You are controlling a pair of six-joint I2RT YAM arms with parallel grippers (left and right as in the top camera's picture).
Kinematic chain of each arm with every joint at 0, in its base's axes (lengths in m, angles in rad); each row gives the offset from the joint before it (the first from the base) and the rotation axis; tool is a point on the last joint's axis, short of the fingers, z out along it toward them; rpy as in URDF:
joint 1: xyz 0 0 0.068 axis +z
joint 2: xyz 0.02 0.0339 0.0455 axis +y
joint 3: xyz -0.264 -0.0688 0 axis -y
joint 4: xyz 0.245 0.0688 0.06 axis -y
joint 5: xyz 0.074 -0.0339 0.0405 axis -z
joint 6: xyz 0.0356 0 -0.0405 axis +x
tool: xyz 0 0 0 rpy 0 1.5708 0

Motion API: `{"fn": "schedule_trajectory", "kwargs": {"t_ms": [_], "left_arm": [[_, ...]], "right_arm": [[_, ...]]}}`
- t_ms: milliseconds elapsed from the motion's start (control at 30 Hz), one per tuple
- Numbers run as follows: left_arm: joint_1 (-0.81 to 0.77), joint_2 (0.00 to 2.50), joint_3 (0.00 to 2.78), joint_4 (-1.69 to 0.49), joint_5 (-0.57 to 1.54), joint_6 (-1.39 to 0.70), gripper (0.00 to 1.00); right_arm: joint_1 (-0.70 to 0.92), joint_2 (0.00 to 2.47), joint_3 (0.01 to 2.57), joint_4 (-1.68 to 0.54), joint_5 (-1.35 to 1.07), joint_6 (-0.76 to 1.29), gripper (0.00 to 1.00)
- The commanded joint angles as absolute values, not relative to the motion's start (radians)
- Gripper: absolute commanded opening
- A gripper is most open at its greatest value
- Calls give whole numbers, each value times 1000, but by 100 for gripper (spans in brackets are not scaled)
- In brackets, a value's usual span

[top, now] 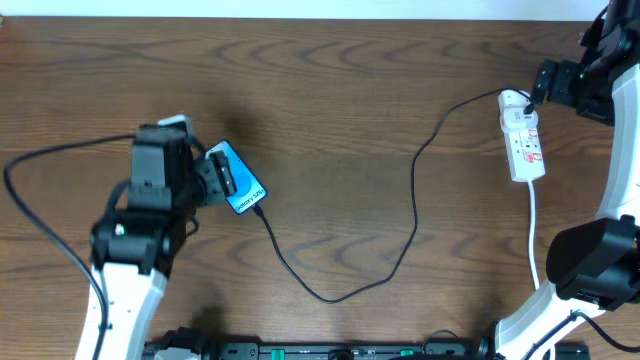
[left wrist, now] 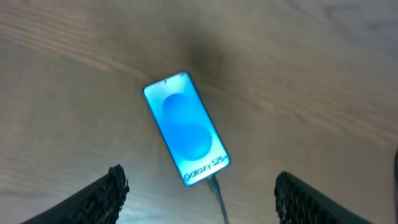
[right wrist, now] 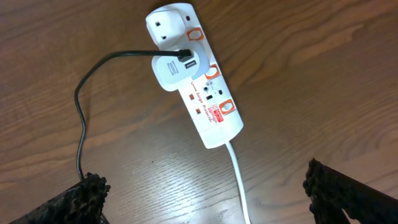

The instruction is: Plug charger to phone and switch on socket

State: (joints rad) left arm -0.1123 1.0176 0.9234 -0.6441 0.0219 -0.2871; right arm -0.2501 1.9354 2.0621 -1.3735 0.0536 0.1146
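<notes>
Two things lie flat on the wooden desk. The phone, screen up, sits ahead of and between the left fingers. The socket sits ahead of the right fingers. The charger runs from a white adapter on the socket to the phone's near edge. Both pairs of fingers are spread wide and hold nothing.

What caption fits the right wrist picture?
White socket on the wooden table, black charger plugged into its adapter.

Dark brown wood-grain table fills view; pale strip along top edge.
</notes>
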Motion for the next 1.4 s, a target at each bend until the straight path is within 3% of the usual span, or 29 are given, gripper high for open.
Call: {"fn": "schedule_trajectory", "kwargs": {"t_ms": [0,267,467,700,1367], "left_arm": [[-102,909,745,-530,8,-277,78],[-68,562,281,-20,105,-277,78],[-68,360,125,125,91,-230,78],[-68,234,55,167,87,-75,78],[-20,1,4,27,-12,-33,78]], "right_arm": [[-248,1931,2075,-1377,61,127,99],[-248,1931,2075,-1377,61,127,99],[-248,1931,2075,-1377,61,127,99],[-248,1931,2075,-1377,61,126,99],[-248,1931,2075,-1377,61,127,99]]}}
